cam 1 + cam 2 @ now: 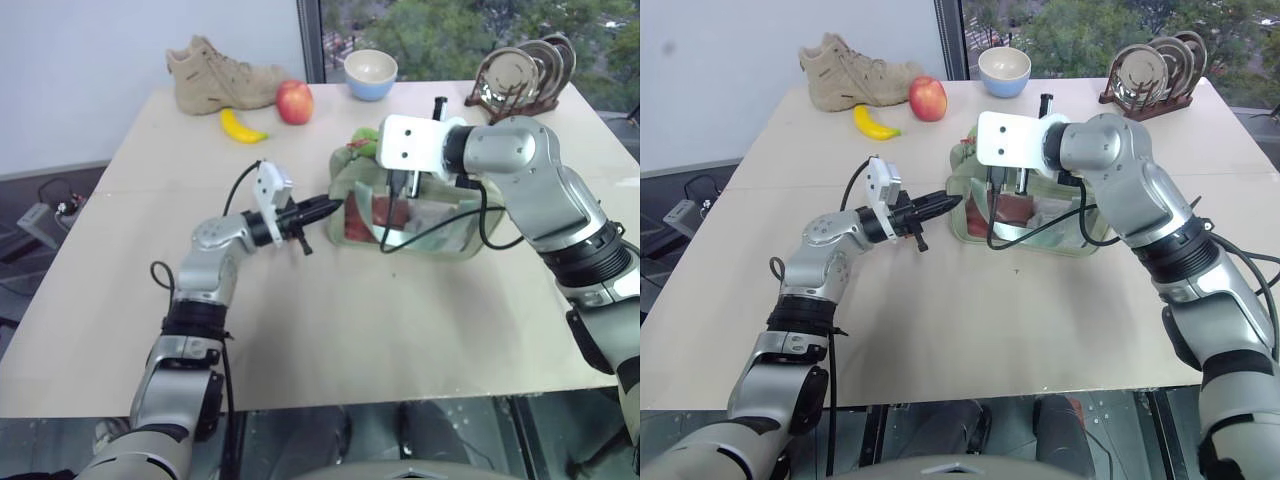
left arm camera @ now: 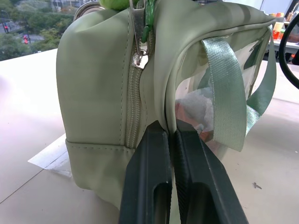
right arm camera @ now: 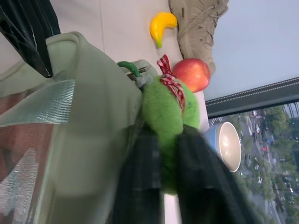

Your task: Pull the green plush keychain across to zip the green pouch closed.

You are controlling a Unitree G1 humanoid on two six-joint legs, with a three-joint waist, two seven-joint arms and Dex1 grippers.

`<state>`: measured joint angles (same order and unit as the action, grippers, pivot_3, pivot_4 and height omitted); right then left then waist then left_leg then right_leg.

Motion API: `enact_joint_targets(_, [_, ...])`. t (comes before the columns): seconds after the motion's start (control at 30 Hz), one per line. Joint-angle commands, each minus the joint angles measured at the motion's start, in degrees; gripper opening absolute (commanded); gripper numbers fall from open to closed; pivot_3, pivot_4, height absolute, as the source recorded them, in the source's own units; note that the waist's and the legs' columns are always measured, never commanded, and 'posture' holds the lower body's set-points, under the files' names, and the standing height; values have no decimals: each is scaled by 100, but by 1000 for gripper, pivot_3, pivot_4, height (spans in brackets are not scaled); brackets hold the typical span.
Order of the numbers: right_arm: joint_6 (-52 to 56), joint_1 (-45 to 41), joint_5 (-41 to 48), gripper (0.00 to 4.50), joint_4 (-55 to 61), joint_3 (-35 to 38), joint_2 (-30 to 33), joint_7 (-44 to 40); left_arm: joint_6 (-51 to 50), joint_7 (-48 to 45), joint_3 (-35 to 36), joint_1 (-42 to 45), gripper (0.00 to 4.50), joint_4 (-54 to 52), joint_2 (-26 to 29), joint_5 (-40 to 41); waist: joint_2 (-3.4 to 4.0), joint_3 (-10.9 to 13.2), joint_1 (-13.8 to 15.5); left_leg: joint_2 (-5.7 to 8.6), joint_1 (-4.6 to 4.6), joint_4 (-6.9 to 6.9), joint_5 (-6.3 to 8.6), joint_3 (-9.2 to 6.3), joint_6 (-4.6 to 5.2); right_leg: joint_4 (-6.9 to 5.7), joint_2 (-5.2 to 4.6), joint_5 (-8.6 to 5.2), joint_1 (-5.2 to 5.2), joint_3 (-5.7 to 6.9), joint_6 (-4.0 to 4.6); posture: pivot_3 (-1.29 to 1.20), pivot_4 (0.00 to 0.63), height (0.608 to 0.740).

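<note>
The green pouch (image 1: 420,225) lies on the table's middle, red items showing through its clear side. My left gripper (image 1: 322,208) reaches in level from the left and is shut on the seam at the pouch's left end (image 2: 117,84), just below the zipper pull (image 2: 138,57). The green plush keychain (image 3: 163,109), bright green with a red ribbon, sits at the pouch's top left corner (image 1: 363,146). My right gripper (image 3: 168,135) comes over the pouch from the right and is shut on the plush, with a dark finger on each side of it.
Along the far side of the table stand a tan boot (image 1: 222,75), a yellow banana (image 1: 241,127), a red apple (image 1: 294,101), a blue-and-cream bowl (image 1: 370,73) and a plate rack (image 1: 520,80). Bare tabletop (image 1: 350,320) stretches in front of the pouch.
</note>
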<state>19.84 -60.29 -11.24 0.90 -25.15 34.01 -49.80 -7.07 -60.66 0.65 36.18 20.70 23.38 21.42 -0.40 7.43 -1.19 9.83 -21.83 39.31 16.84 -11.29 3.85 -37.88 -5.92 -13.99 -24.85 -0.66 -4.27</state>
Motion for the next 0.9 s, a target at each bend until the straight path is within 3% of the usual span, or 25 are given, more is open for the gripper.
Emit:
enact_joint_targets(0.03, [421, -267, 233, 39, 296, 618, -133, 49, 60, 79, 14, -84, 0, -197, 32, -80, 0, 0, 2, 0, 0, 0, 0, 0, 0, 0, 0, 0, 0, 0, 0, 0, 150, 740])
enact_joint_targets(0.2, [1399, -211, 516, 39, 588, 1251, -234, 271, 33, 258, -16, -177, 0, -131, 37, -200, 0, 0, 14, 0, 0, 0, 0, -3, 0, -2, 0, 0, 0, 1, 0, 0, 150, 740])
enact_joint_targets(0.43, [1862, 58, 522, 39, 872, 1623, 98, 534, -44, 549, 22, -257, 0, -98, 45, -263, 0, 0, 14, 0, 1, -1, 0, -2, 0, -3, 0, 0, 0, -1, 0, 0, 150, 740])
enact_joint_targets(0.7, [2546, 1595, 465, 39, 1726, 2405, 872, 975, -206, 1030, 123, -345, 0, -118, 57, -264, -8, -6, 48, 5, 2, 0, 0, 0, 0, -1, -4, 0, 5, -2, 0, 0, 150, 740])
enact_joint_targets(0.9, [3085, 2448, 565, 39, 2324, 2892, 887, 1375, -235, 1138, 154, -275, 0, -32, 64, -251, 0, -19, -34, -7, 19, -5, 0, 18, -1, -16, 2, 0, 5, -22, 0, 0, 150, 740])
